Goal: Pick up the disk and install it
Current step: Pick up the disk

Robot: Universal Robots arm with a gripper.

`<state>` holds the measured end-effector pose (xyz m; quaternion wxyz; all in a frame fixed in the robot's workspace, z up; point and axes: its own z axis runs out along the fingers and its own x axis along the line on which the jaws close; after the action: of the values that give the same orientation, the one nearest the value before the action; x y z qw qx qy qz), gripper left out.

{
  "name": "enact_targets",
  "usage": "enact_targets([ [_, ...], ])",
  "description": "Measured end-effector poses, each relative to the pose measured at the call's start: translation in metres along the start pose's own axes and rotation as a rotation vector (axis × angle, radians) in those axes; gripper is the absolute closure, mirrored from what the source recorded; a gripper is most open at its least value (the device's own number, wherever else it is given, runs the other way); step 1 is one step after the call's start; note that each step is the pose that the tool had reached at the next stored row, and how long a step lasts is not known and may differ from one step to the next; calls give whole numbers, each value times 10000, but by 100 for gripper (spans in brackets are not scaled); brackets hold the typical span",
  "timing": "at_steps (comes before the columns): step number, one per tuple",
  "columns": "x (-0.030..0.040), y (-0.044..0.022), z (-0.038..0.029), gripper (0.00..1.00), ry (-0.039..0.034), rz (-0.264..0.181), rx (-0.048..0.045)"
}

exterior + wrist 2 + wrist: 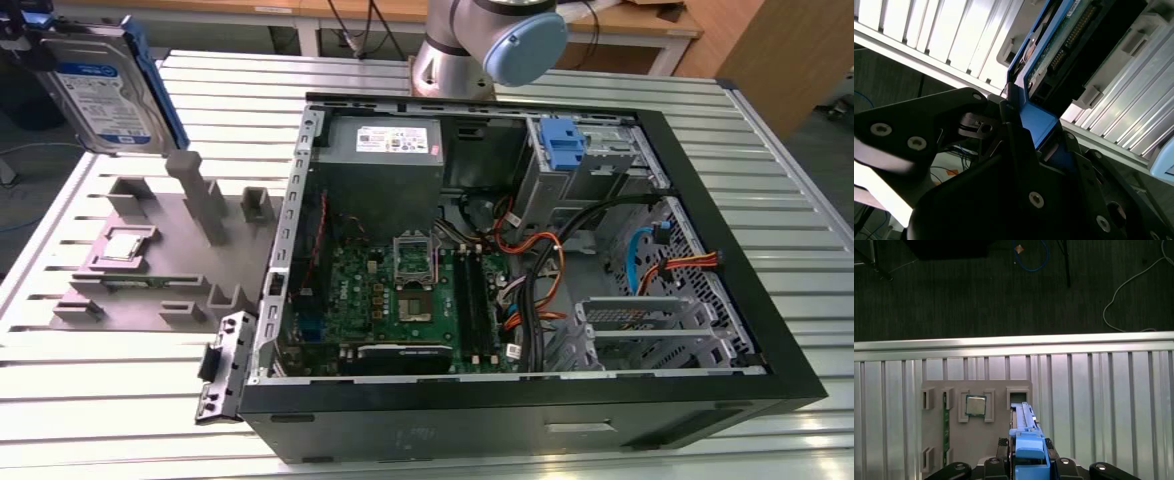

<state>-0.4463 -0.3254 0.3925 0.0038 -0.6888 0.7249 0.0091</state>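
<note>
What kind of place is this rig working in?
Most likely a lab or workshop bench for computer-assembly trials: an open computer case with its motherboard exposed lies on a slatted aluminium table, beside a grey parts fixture with a processor chip. The gripper holds the disk.
</note>
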Motion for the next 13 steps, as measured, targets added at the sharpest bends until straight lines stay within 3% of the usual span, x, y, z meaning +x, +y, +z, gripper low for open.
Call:
enact_targets([
  [13, -2, 1, -116, 63, 1, 0, 0],
])
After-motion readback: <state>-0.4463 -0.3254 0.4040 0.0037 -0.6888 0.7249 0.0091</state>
